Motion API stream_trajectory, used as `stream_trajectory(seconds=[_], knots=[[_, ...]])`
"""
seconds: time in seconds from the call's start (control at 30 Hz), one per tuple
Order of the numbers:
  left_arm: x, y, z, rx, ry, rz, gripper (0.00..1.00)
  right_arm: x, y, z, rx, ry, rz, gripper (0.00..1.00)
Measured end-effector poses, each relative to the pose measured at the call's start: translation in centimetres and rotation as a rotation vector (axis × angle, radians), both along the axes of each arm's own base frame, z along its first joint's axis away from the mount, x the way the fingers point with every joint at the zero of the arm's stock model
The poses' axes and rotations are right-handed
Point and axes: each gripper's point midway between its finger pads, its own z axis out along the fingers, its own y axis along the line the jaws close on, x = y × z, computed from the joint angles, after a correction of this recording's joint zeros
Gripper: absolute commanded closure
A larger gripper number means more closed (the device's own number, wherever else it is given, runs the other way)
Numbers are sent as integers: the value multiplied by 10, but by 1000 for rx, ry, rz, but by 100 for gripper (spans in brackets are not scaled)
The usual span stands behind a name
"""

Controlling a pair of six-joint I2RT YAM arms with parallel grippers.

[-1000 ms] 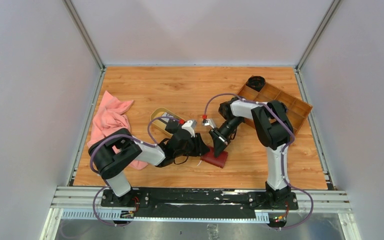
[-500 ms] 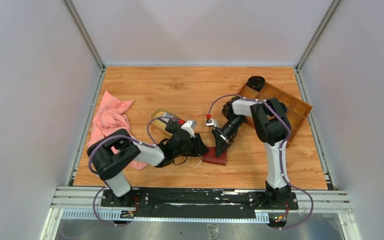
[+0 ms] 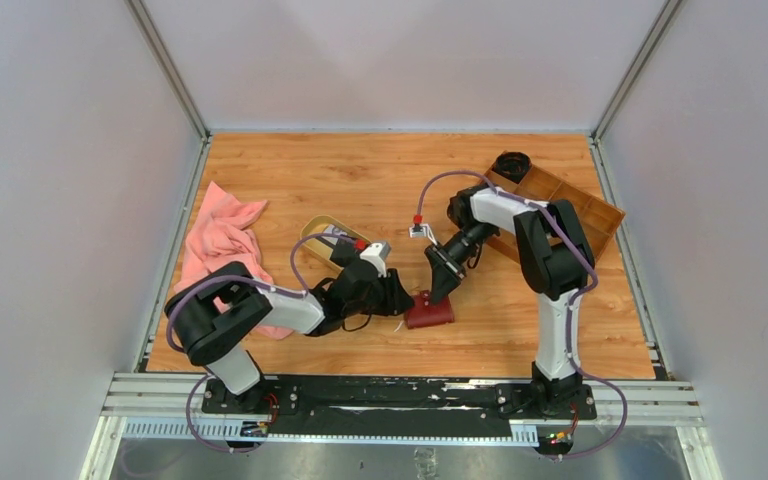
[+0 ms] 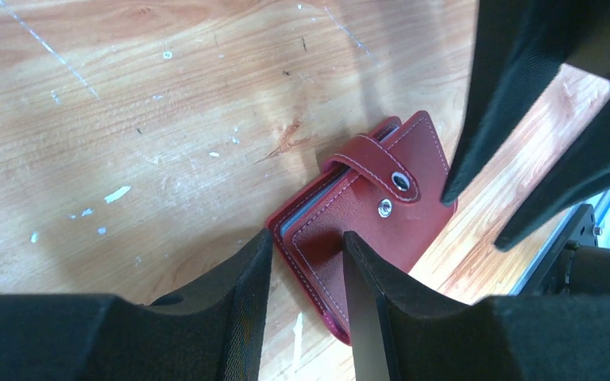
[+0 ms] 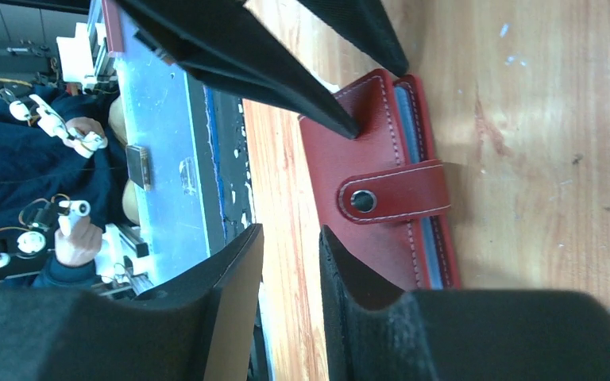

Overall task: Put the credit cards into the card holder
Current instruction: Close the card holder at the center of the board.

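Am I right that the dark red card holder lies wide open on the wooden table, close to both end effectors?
Not quite: the card holder is folded closed, not wide open, as the left wrist view shows. It does lie on the wooden table, close to the left end effector and the right end effector.
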Motion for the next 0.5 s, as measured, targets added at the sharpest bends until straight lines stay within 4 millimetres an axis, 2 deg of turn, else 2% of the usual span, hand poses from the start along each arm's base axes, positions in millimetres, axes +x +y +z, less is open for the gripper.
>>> stream_trajectory(seconds=[0.27, 0.43, 0.5], knots=[[-3, 4, 5, 6, -9, -9, 58, -1, 1, 21, 77, -86, 33, 61], [-4, 5, 4, 11, -11, -14, 58, 4, 1, 25, 95, -128, 34, 52], [-4, 5, 4, 13, -9, -15, 58, 10, 3, 29, 116, -197, 36, 46]])
